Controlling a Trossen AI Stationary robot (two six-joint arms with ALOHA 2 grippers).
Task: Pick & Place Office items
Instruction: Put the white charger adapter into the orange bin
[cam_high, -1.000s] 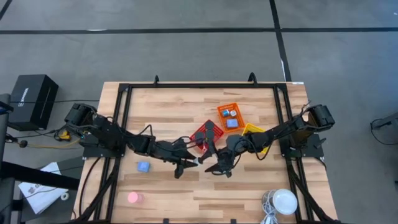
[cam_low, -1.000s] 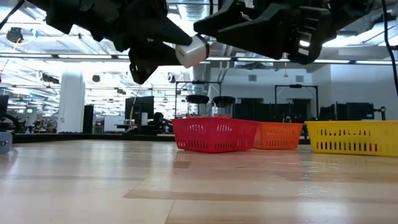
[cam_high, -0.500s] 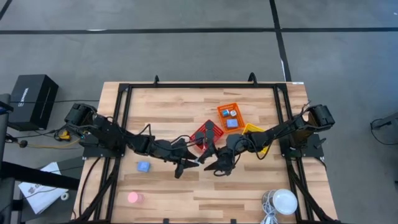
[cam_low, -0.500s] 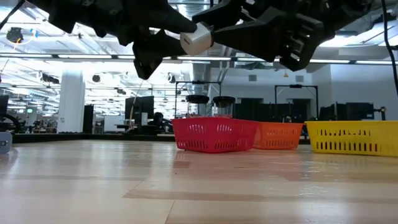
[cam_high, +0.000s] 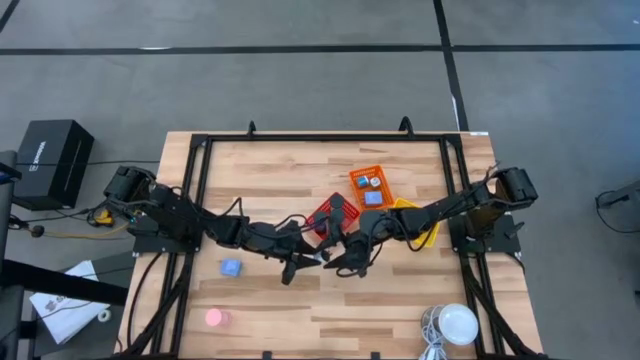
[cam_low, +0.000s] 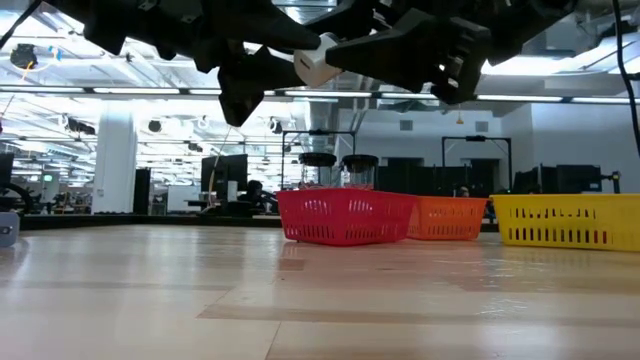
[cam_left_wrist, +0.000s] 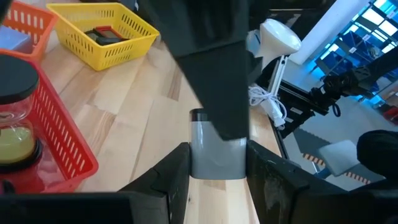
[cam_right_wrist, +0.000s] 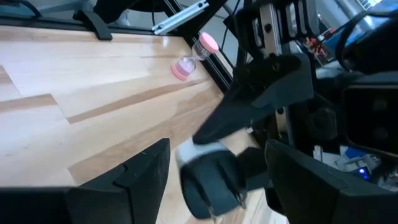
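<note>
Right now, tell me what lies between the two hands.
A small white block, clamped by the left hand and reaching into the open right hand, clearest in the low view.

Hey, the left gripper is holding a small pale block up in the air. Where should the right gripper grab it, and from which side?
Probably the free end of the pale block, the part jutting past the left gripper. The left fingers clamp its two side faces, so the right gripper, open, should come head-on from the opposite side and close on the two uncovered faces.
</note>
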